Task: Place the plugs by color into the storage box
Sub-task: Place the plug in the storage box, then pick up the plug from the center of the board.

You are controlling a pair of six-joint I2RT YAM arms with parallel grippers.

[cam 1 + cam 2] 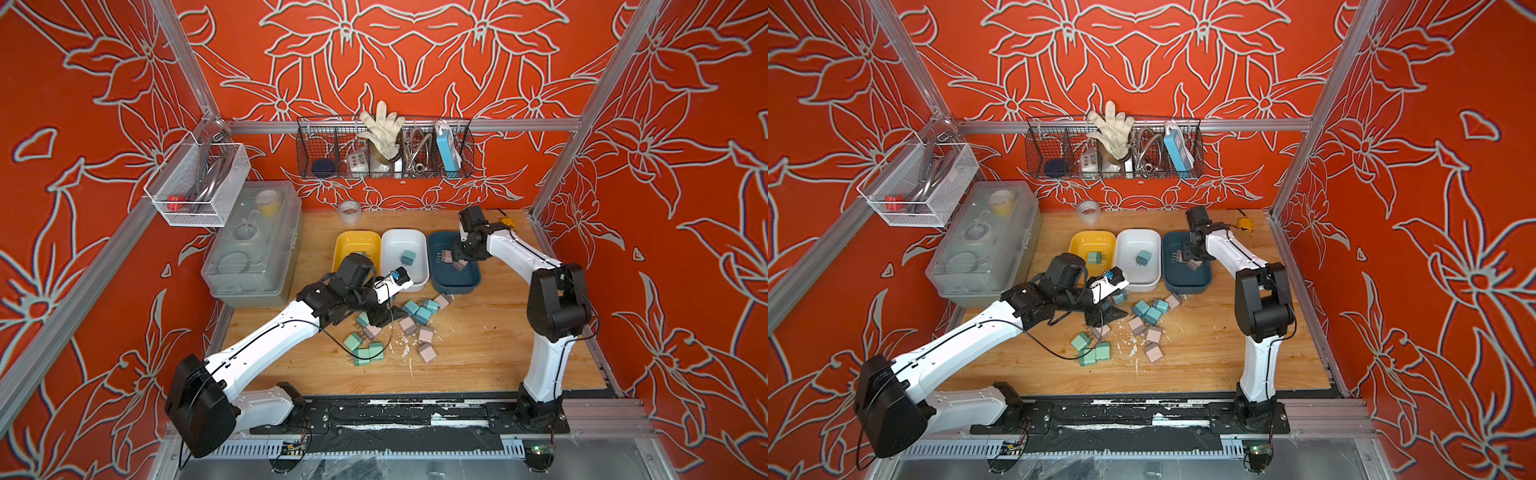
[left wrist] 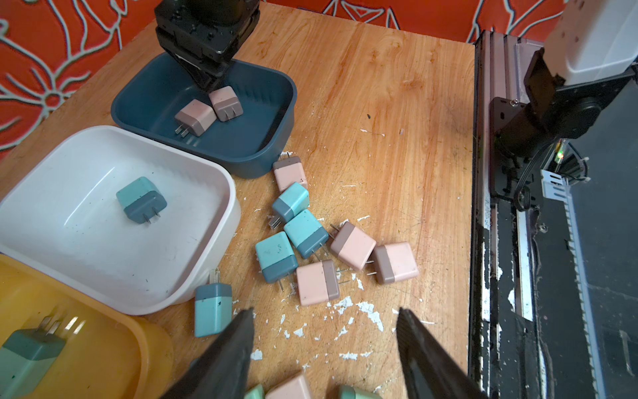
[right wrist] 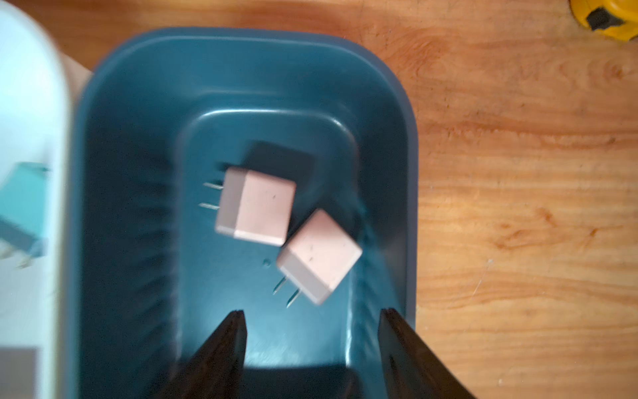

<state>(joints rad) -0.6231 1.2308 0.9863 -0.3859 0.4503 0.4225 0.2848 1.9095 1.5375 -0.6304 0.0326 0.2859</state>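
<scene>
left fingers (image 2: 228, 352) apart over loose plugs (image 2: 305, 233) | right fingers (image 3: 221, 355) apart, empty, over blue tray (image 3: 121, 138)

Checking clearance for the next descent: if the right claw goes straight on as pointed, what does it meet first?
Probably the bare floor of the dark blue tray, just short of the nearer pink plug. The right claw is open and empty. Depth is unclear, so the plug could come first.
</scene>
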